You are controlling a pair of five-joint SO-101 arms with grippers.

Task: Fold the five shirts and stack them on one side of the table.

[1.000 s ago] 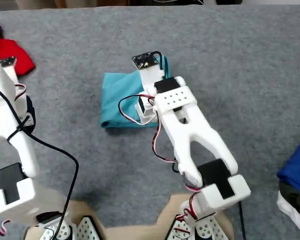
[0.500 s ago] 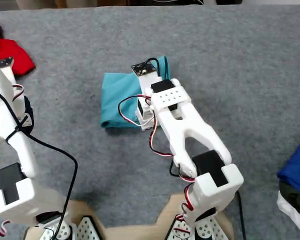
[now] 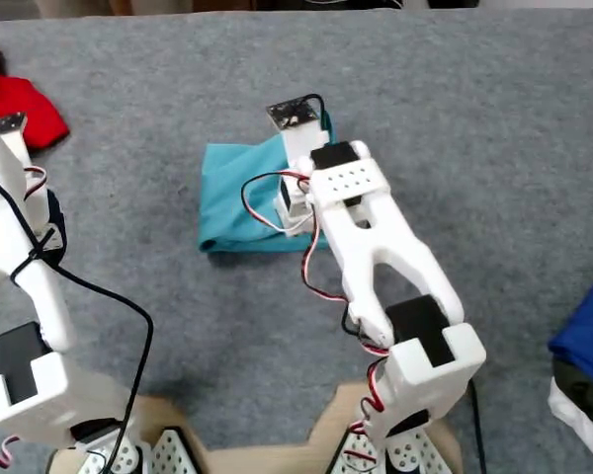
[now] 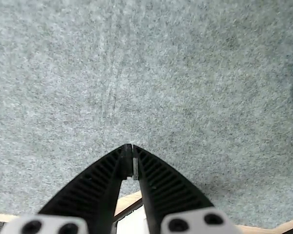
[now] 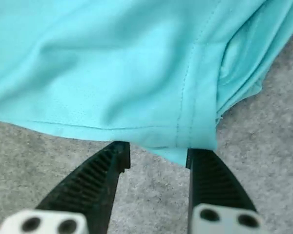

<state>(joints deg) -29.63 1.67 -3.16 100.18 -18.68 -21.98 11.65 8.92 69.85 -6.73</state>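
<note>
Right now I'm watching the teal, partly folded cotton shirt [image 3: 239, 193] lying near the middle of the grey felt-covered counter [image 3: 474, 148], with the right arm stretching out over its near-right part. Through the right wrist camera I'm seeing the right end effector [image 5: 158, 151] standing open, its two black ribbed fingers straddling the shirt's hem where a stitched seam runs down to the edge; nothing is pinched yet. The left end effector [image 4: 132, 148] is sitting closed and empty above bare felt, well apart from the teal cloth. A crumpled red shirt [image 3: 20, 109] is waiting at the far-left corner, and a blue folded garment [image 3: 585, 331] is resting on darker and white cloth at the right edge, which I'm reading as the stack. I'm judging the step in hand to be taking hold of this hem, either for another fold or to carry the shirt over to that stack. To do it well, I'm planning to come down until the lower finger is sliding under every layer at the edge, not just the top one, then close squarely beside the seam, where the cloth looks thickest. I'm also thinking a low, slow lift will be helping the bunched layers at the corner stay aligned instead of opening out.
</note>
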